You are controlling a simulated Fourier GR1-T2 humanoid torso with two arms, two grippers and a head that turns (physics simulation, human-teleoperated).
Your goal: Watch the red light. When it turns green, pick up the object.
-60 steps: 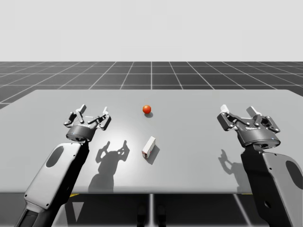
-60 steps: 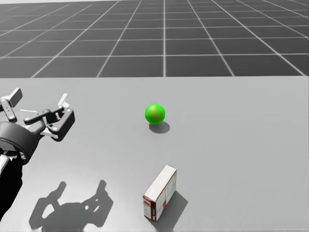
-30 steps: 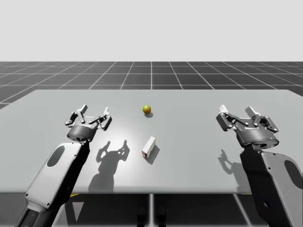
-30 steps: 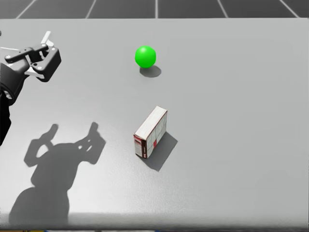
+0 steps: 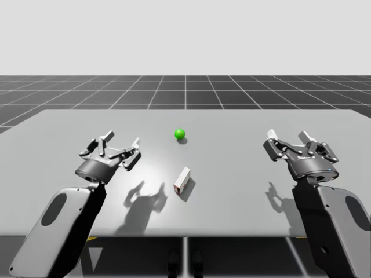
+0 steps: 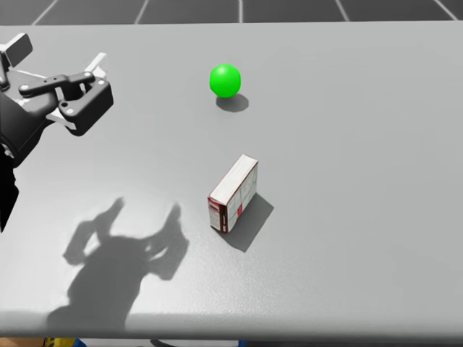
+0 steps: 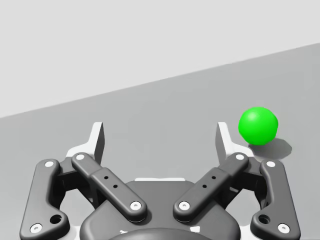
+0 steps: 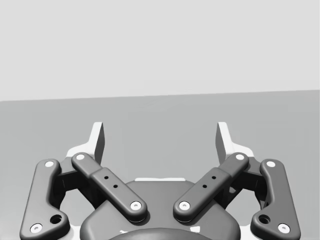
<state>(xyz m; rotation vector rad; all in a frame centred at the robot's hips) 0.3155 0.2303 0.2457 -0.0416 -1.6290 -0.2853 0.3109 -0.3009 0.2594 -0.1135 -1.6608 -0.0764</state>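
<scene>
A: What colour is the light [image 5: 179,134] now?

B: Green. It's a small ball sitting on the surface [image 5: 243,174], about midway between the left and right edges and a bit toward the far edge.

A: And the box [image 6: 234,192]?

B: White with a red end, lying lengthwise between the light and the near edge. It's well apart from the light and turned a little off square, with the red end toward the near edge.

A: Is anything touching it?

B: No. The left gripper [image 5: 120,145] hovers over the left half of the surface, well apart from the box. Its fingers are spread wide with nothing between them, and its shadow [image 6: 126,253] falls on the surface nearer the near edge.

A: Which way does that gripper face?

B: Roughly toward the far edge — from its own camera the light sits ahead of it, just outside one finger.

A: And the other side?

B: The right gripper [image 5: 290,142] hangs near the right edge, also raised off the surface. Its fingers are just as far apart and hold nothing — ahead of it there's grey surface running to the far edge.
</scene>
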